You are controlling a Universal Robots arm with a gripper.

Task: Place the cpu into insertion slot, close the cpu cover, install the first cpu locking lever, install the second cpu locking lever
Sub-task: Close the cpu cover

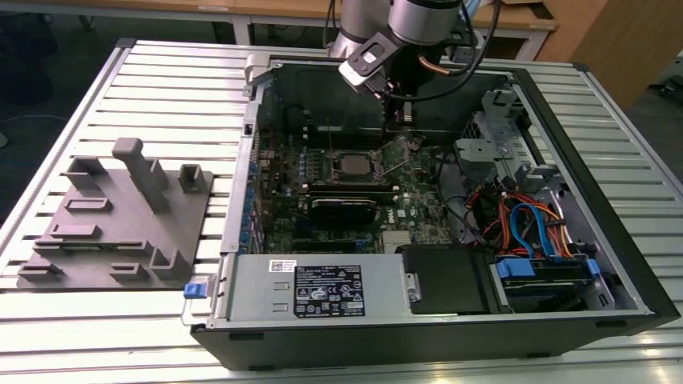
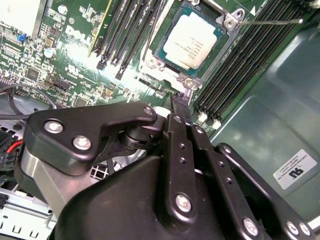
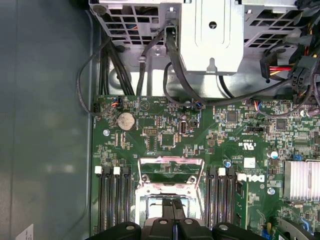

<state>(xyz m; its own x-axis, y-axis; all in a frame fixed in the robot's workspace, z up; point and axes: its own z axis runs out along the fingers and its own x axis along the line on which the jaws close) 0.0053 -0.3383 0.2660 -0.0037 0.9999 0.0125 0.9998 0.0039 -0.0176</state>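
The cpu (image 2: 192,41) lies flat, silvery top up, seated in the slot (image 2: 167,69) amid the green board (image 2: 75,65). The second wrist view shows its top plainly, the exterior view a small grey square. The gripper (image 2: 180,102) has its fingers pinched together, tips just beside the slot's corner.

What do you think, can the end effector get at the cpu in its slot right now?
Probably yes: the end effector sits close beside the cpu, whose silvery top lies uncovered, and nothing crosses between them in the second wrist view.
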